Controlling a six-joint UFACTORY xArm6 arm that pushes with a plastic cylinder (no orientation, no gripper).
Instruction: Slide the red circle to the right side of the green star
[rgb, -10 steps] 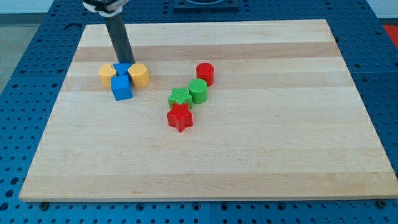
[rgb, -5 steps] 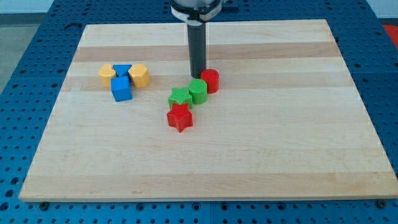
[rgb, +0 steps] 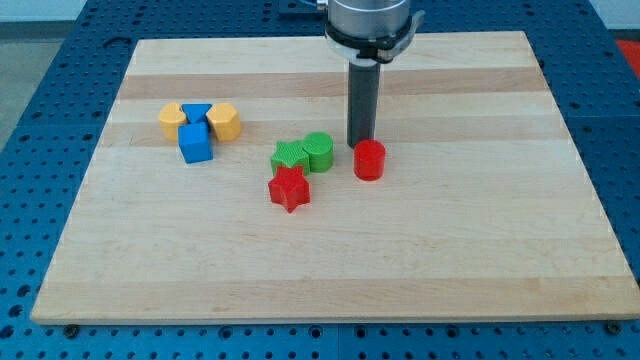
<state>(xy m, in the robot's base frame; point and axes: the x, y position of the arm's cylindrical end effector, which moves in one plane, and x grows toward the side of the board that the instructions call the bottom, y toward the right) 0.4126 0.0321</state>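
Though the arm above the rod is cut off at the view's top, my tip shows plainly, touching the red circle from behind and holding nothing. The circle sits near the green circle, right of the green star.

Board: my tip touches red circle from the top side. Green circle, green star, red star clustered mid-board. Blue and yellow blocks near top-left corner.
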